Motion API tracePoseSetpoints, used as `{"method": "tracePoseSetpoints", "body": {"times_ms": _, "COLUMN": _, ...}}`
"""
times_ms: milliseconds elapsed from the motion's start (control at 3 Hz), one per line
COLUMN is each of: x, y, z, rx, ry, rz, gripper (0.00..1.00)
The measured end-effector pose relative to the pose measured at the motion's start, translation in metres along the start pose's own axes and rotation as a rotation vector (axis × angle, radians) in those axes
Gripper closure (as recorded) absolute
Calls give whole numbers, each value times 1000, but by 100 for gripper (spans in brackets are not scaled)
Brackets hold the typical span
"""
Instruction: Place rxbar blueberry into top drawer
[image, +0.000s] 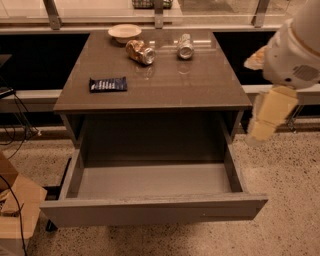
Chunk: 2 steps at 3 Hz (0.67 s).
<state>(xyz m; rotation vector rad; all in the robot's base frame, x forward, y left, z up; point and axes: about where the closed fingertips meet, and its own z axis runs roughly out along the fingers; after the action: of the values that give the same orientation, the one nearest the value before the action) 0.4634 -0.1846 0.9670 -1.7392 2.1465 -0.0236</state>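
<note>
The rxbar blueberry, a dark navy bar with white lettering, lies flat on the left side of the grey table top. The top drawer is pulled wide open below the table, and its grey inside is empty. My gripper hangs at the right edge of the view, beside the table's right front corner and above the drawer's right side. It is far from the bar and holds nothing that I can see.
Two shiny cans lie at the back of the table, one on its side and one to its right. A pale bowl sits behind them. A cardboard box and cables are on the floor at the left.
</note>
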Motion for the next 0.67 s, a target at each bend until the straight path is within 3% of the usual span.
{"method": "tracePoseSetpoints", "body": {"times_ms": 667, "x": -92, "y": -33, "z": 60, "rx": -67, "ry": -176, "rz": -114, "gripper": 0}}
